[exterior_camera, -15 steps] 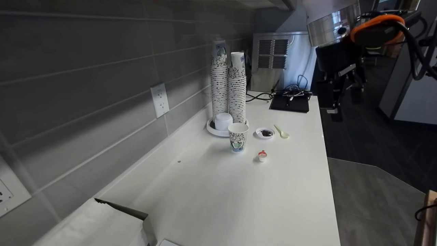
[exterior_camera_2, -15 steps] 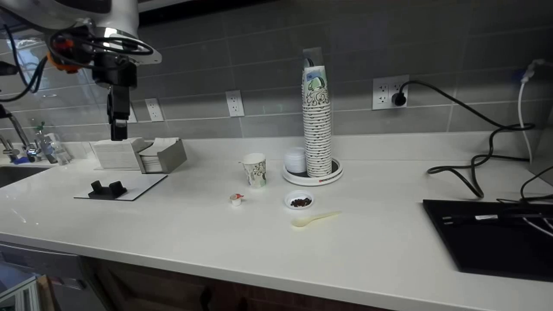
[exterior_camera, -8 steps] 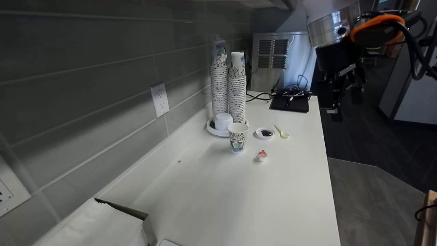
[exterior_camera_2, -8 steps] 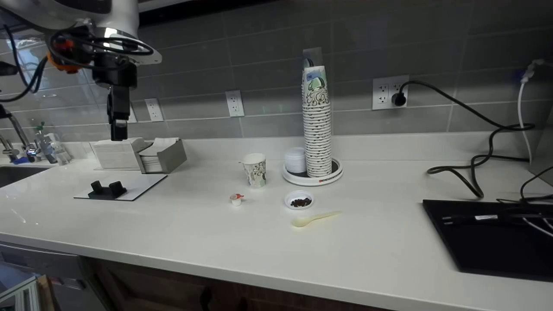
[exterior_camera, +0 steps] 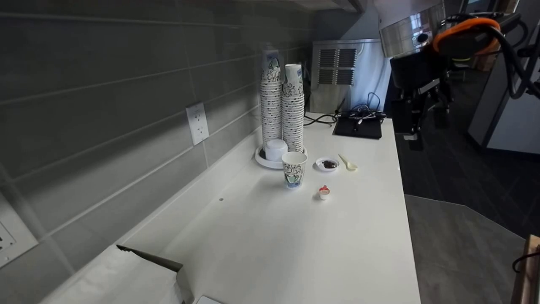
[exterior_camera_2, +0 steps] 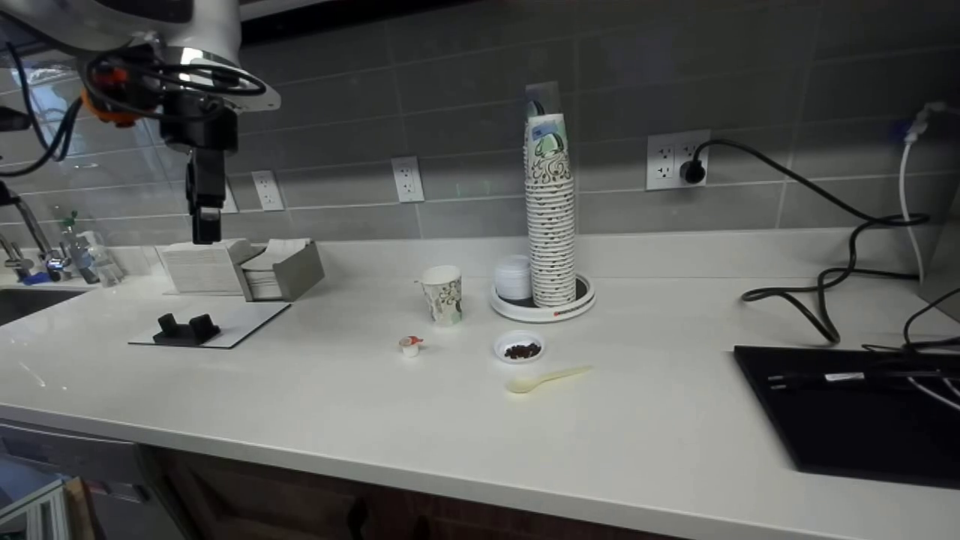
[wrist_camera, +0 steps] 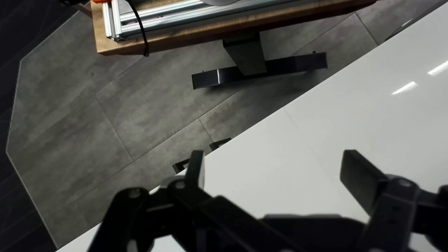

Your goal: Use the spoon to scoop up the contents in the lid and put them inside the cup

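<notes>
Hanging over the white surface [exterior_camera_2: 637, 420], the end effector [wrist_camera: 274, 171] has its two fingers [wrist_camera: 360, 182] set wide apart, as the wrist view shows; an edge of the surface and the grey floor [wrist_camera: 147, 112] also appear there. In an exterior view the spoon [exterior_camera_2: 551, 376], pale yellow, lies flat on the surface just beside the lid [exterior_camera_2: 519, 338], its bowl directed toward the left. The contents [exterior_camera_2: 523, 351], a small patch of dark brown pieces, rest inside the shallow white lid. The cup [exterior_camera_2: 442, 296], of white paper with a scrolled print, stands upright near the lid; the bottom of its interior is hidden. In both exterior views, spoon, lid and cup are well apart from the end effector. Near the cup sits a small white tub [exterior_camera: 324, 194] with a red tab. A round white tray [exterior_camera_2: 544, 316] bears a tall stack of nested cups [exterior_camera_2: 553, 247] and, beside it, a low white pile [exterior_camera_2: 513, 277]. Toward the right in an exterior view lies a flat black panel [exterior_camera_2: 847, 427]; toward the left, a black bracket [exterior_camera_2: 186, 331] rests on a white board [exterior_camera_2: 251, 319], with a grey holder [exterior_camera_2: 304, 271] of folded paper behind it.
</notes>
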Available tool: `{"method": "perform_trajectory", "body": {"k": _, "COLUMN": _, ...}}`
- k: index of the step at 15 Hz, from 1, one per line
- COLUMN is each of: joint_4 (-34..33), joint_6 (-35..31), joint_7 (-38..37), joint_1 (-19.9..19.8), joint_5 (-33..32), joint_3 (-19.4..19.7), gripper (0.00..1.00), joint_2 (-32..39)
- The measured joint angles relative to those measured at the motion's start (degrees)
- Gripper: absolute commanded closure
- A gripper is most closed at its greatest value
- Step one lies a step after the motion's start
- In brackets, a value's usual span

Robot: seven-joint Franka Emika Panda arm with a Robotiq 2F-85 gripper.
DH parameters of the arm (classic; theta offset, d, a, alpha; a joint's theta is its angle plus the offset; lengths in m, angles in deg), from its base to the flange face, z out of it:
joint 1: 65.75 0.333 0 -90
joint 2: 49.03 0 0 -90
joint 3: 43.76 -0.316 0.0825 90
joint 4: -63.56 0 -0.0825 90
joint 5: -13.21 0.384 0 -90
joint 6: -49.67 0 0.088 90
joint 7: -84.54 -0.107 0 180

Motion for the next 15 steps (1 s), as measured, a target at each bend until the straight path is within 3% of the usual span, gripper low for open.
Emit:
{"method": "perform_trajectory", "body": {"k": 5, "joint_4": 0.0, "joint_6": 0.0, "joint_7": 0.0, "joint_1": 0.04, "joint_5": 0.0, "joint_3": 0.07, "gripper": 0.0, "joint_2": 0.0}}
{"method": "perform_trajectory", "body": {"k": 7, "joint_4": -0.03, "joint_6": -0.21, "joint_7": 1.24, "joint_1": -0.02, "joint_5": 0.0, "joint_3": 1.75, "gripper": 0.0, "joint_2": -0.02}}
{"method": "perform_trajectory", "body": {"k": 12, "joint_4": 2.35, "joint_6": -8.27, "joint_7": 19.48, "joint_1": -3.97, "joint_5": -1.43, "joint_3": 16.44, "gripper": 0.0, "joint_2": -2.56}}
{"method": "perform_trajectory", "body": {"k": 15, "joint_4": 5.32, "joint_6": -18.92, "joint_7": 26.38, "joint_1": -8.67, "joint_5": -2.79, "joint_3": 24.16, "gripper": 0.0, "joint_2": -3.14}}
